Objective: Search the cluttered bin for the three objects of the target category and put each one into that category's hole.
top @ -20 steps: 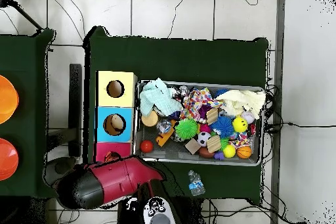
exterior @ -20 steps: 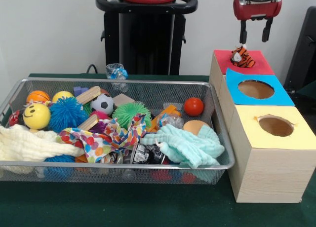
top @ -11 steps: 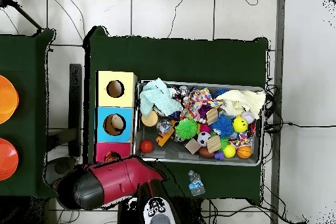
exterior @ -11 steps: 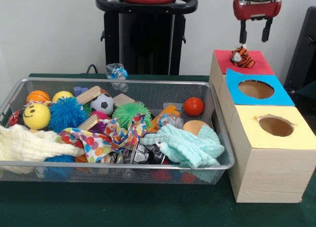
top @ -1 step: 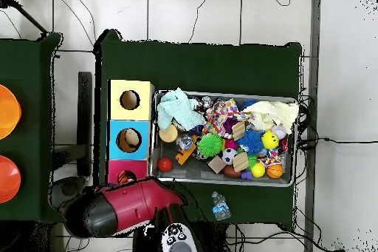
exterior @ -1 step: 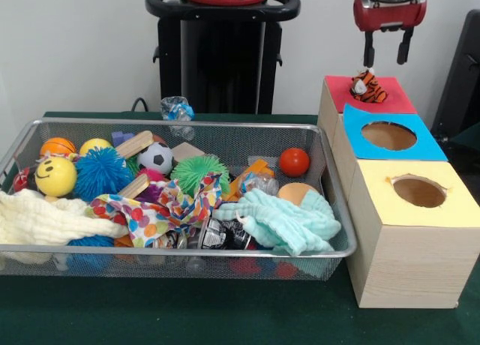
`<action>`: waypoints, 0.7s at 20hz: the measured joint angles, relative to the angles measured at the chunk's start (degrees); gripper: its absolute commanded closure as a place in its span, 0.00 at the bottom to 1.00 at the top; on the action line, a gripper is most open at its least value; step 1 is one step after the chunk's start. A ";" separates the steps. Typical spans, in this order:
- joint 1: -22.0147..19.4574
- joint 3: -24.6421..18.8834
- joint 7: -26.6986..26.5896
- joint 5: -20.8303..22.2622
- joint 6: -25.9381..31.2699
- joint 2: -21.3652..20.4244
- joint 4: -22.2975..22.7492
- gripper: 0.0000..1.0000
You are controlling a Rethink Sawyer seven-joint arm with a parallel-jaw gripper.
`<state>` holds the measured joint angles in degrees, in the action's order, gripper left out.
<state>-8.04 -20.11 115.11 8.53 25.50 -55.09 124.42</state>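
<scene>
The gripper (exterior @ -1 step: 386, 58), open and empty, has stayed still slightly above the tiger (exterior @ -1 step: 368, 87), left lying at the red box (exterior @ -1 step: 390, 95) hole.

robot lab, pedestal (exterior @ -1 step: 223, 49), floor cables (top @ -1 step: 221, 5), green-clothed table (top @ -1 step: 199, 64)

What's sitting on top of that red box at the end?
A small orange striped tiger toy lies on the red box, over its hole, so the hole and whatever is inside are hidden. The open gripper hangs just above, not touching it.
</scene>
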 measured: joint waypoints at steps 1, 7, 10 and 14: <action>0.01 0.00 0.00 0.09 -0.28 0.04 0.11 0.00; 0.32 0.00 0.00 1.15 -3.60 0.96 1.39 0.00; 0.77 0.05 0.00 1.68 -5.23 1.40 2.19 0.00; 1.82 0.24 0.00 2.25 -7.37 1.55 3.62 0.00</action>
<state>-6.22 -19.87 115.11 10.77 18.13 -53.54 128.04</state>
